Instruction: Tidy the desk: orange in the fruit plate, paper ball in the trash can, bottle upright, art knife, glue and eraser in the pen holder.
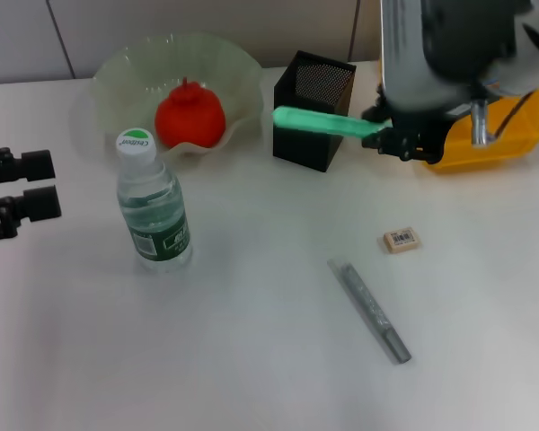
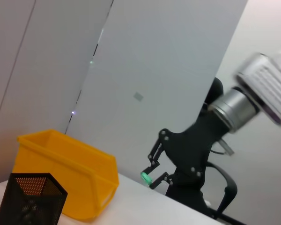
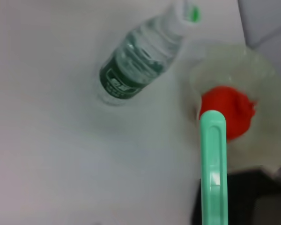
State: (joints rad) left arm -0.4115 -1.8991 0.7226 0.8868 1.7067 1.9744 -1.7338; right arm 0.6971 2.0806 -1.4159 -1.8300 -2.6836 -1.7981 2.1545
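Note:
My right gripper (image 1: 386, 139) is shut on the green art knife (image 1: 328, 124) and holds it level over the front rim of the black mesh pen holder (image 1: 313, 108). The knife (image 3: 213, 164) also shows in the right wrist view. The orange (image 1: 190, 117) lies in the pale-green fruit plate (image 1: 242, 72). The bottle (image 1: 153, 206) stands upright in front of the plate. The beige eraser (image 1: 401, 240) and a grey glue stick (image 1: 370, 310) lie on the desk. The yellow trash can (image 1: 503, 135) stands behind my right arm. No paper ball shows. My left gripper (image 1: 18, 187) is open at the left edge.
The white desk (image 1: 251, 341) runs to a pale wall at the back. The left wrist view shows the trash can (image 2: 70, 173), the pen holder (image 2: 30, 199) and my right gripper (image 2: 152, 176) with the knife beyond them.

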